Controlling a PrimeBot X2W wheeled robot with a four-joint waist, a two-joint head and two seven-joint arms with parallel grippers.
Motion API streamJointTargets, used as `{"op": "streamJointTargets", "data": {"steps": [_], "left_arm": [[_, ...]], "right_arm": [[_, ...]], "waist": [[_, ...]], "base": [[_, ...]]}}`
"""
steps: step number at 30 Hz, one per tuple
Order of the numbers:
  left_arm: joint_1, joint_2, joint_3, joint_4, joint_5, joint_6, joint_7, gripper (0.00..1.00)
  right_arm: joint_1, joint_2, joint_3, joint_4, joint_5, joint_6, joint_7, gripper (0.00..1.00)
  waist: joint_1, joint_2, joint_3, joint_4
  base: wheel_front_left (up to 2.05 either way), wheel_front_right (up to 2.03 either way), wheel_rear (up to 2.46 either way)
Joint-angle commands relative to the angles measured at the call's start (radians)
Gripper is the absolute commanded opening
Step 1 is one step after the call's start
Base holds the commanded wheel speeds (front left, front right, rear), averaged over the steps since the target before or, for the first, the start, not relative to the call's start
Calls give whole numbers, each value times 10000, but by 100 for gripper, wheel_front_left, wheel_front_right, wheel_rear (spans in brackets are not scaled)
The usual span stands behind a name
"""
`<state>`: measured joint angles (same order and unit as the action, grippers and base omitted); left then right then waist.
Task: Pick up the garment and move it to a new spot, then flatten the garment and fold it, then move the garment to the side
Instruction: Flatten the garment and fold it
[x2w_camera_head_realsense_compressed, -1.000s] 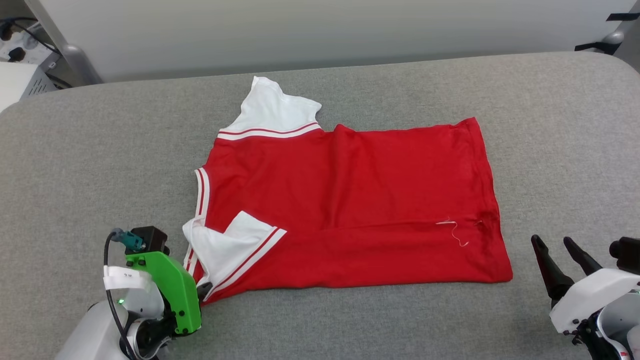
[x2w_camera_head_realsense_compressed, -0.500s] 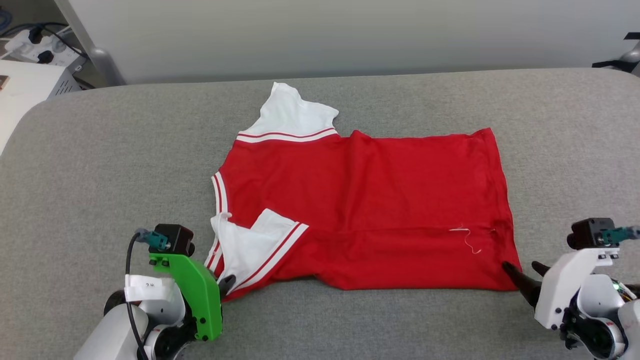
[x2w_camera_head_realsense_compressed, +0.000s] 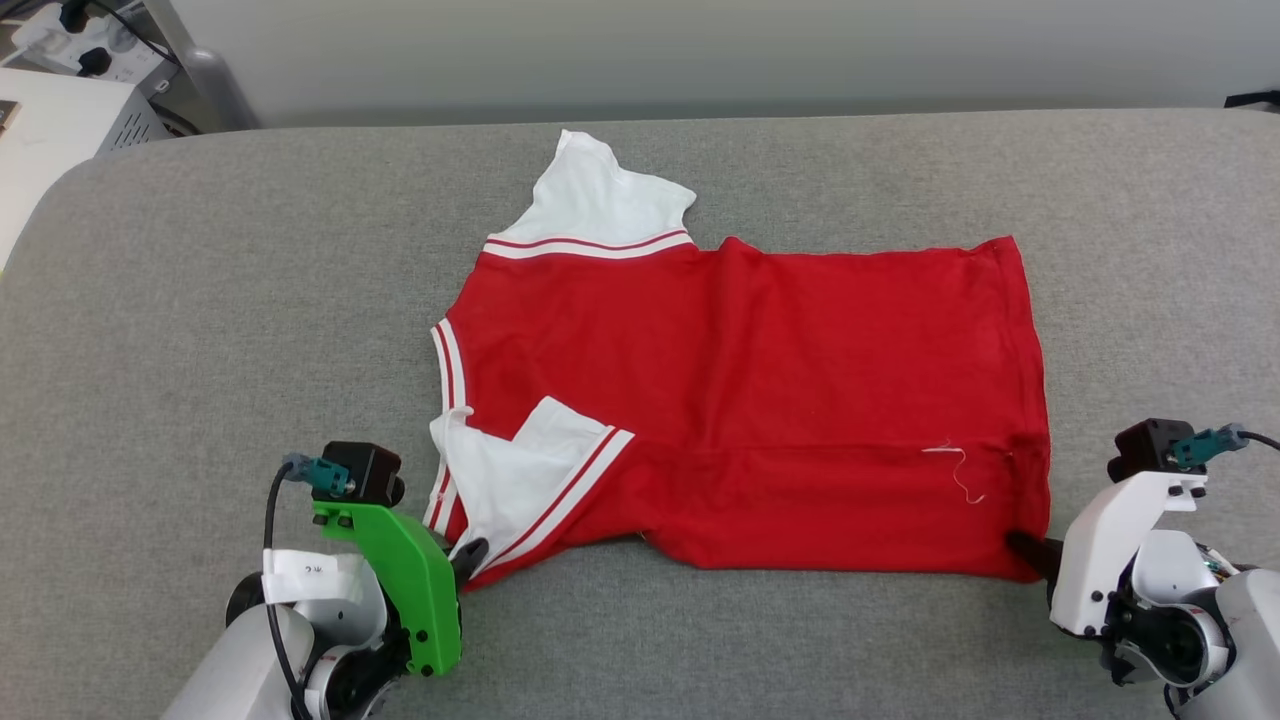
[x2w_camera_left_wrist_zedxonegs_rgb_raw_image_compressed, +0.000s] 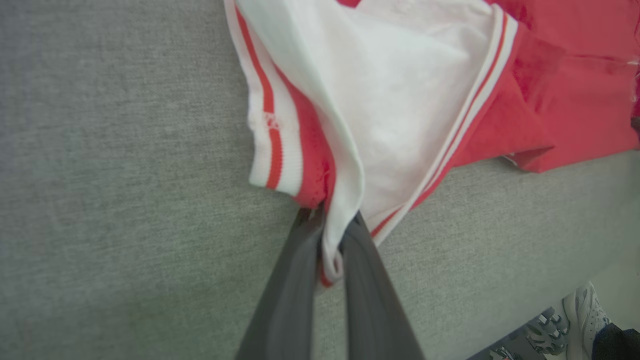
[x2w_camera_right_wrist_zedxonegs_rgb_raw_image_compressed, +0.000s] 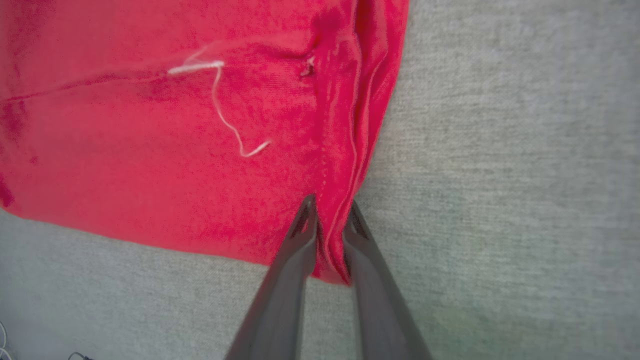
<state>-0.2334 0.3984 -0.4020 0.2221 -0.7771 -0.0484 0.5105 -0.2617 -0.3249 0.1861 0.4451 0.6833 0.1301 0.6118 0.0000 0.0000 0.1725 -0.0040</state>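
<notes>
**Garment (x2w_camera_head_realsense_compressed: 760, 400) held at both lower corners, lying crosswise**

It lay flat on the grey pad (x2w_camera_head_realsense_compressed: 200, 300), mid-frame in the head view. Its long axis ran left to right, with the collar end at the left and the hem at the right. One white sleeve pointed to the top of the frame. The other was folded back over the red body at lower left.

My left claw (x2w_camera_head_realsense_compressed: 470, 555) sat at the lower-left corner, clamped tight on that sleeve's white edge. The left wrist view showed the cloth pinched between the fingers.

My right claw (x2w_camera_head_realsense_compressed: 1025, 548) sat at the lower-right corner. Its fingers were drawn nearly together with the red hem corner caught between them.

So the whole garment stretched up the frame from both claws, each arm at its own end. I judged that a fold up the frame, across the short axis, would suit.
</notes>
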Motion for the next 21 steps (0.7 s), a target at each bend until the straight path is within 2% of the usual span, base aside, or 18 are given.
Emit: {"op": "streamJointTargets", "data": {"steps": [1,14,21], "left_arm": [[-85,-88,-1,48,-21,-9,-114,0],[886,95,121,-459,-28,177,-698,0],[1825,415,281,-1298,-73,662,-646,0]], "right_arm": [[194,320,279,262,126,6,137,0],[471,-408,675,-767,242,6,-839,0],[1275,-738,699,-1576,347,6,-808,0]], "waist": [[0,0,-64,-20],[0,0,-1211,-134],[0,0,-1930,-53]], "base": [[0,0,0],[0,0,0],[0,0,0]]}}
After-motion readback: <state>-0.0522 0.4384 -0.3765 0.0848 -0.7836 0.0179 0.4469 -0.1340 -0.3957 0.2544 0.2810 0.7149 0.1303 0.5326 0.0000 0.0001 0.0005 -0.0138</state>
